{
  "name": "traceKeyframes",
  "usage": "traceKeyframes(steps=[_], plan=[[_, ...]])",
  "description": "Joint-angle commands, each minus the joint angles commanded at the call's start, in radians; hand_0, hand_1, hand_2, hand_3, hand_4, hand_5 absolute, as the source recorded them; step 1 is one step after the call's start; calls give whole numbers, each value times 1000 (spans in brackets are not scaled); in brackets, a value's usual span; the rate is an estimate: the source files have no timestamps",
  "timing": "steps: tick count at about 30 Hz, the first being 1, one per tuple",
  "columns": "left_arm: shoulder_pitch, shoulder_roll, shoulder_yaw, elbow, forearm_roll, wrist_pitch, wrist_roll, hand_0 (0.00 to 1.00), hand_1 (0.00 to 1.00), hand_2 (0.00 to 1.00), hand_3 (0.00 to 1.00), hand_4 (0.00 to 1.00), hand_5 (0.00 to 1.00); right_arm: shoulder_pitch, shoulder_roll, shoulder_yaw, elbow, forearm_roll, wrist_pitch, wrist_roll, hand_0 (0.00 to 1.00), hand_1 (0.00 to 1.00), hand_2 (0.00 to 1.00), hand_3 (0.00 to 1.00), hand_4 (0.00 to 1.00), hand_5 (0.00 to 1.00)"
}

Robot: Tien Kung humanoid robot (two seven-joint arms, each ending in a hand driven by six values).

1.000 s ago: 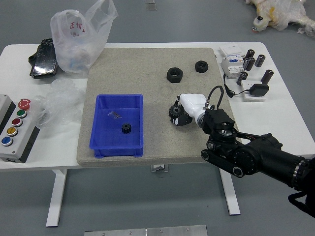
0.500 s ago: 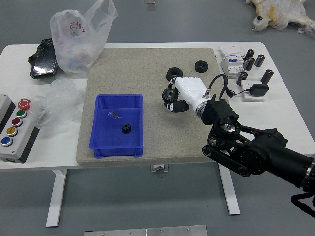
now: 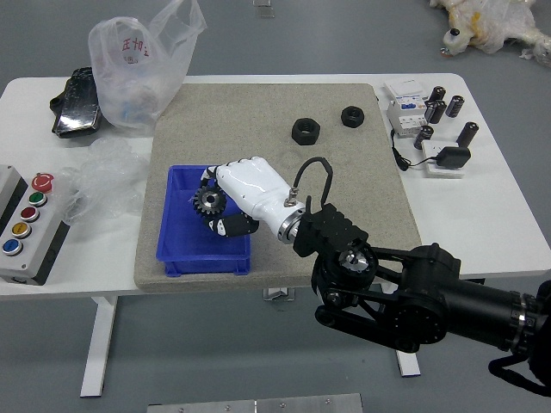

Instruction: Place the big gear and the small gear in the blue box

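The right arm reaches in from the right, across the near part of the grey mat on the white table. Its right hand, white with black fingers, is over the blue box, which sits on the left part of the mat. The hand is closed on the big gear, a dark toothed wheel held at the fingertips with its face toward the camera. The gear appears within the outline of the box; its height above the box floor cannot be determined. The hand and gear cover part of the box interior, and the small gear cannot be made out there.

On the far right part of the mat lie two black rings, near each other but apart. The left end of the table carries a push-button control box, crumpled clear plastic, a shiny black package and, at the far side, a translucent plastic bag with red print. At the far right stand several black cylinders, beside white devices and a black adapter with a cable.
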Motion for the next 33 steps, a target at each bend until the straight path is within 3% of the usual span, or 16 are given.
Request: traceKeyframes(steps=[1, 6, 7, 12, 13, 16, 21, 26, 33], plan=[[1, 0, -2, 0, 1, 0, 1, 740, 621, 621, 775, 765, 627, 0, 1, 1, -2, 2, -1, 0, 565, 791, 857, 792, 416, 202], [2, 1, -5, -1, 4, -1, 3, 740, 621, 621, 775, 765, 627, 0, 7, 4, -10, 8, -3, 0, 565, 791, 857, 792, 416, 202], [2, 1, -4, -1, 4, -1, 3, 740, 622, 621, 775, 766, 631, -1, 8, 3, -12, 10, -3, 0, 611, 846, 915, 904, 704, 313], [1, 0, -6, -1, 5, -1, 3, 740, 622, 621, 775, 766, 631, -3, 11, -3, -17, 16, 7, -4, 611, 846, 915, 904, 704, 313], [1, 0, -6, -1, 5, -1, 4, 740, 622, 621, 775, 767, 635, -4, 11, -3, -18, 17, 8, -5, 619, 860, 929, 930, 798, 358], [1, 1, -5, -1, 5, -1, 3, 740, 622, 621, 775, 767, 635, -6, 9, 5, -16, 17, 8, -5, 619, 860, 929, 930, 798, 358], [1, 0, -2, -1, 1, 0, 2, 740, 622, 621, 775, 769, 638, -20, -11, 73, -1, 34, -28, 14, 606, 849, 914, 909, 810, 391], [2, 0, 3, 0, -6, 2, 0, 740, 622, 621, 775, 770, 638, -48, -65, 186, 15, 65, -67, 44, 591, 825, 878, 881, 782, 372], [3, 2, 13, 3, -16, 7, -8, 740, 622, 621, 775, 772, 641, -156, -168, 390, 20, 150, -121, 121, 584, 816, 855, 860, 764, 365]])
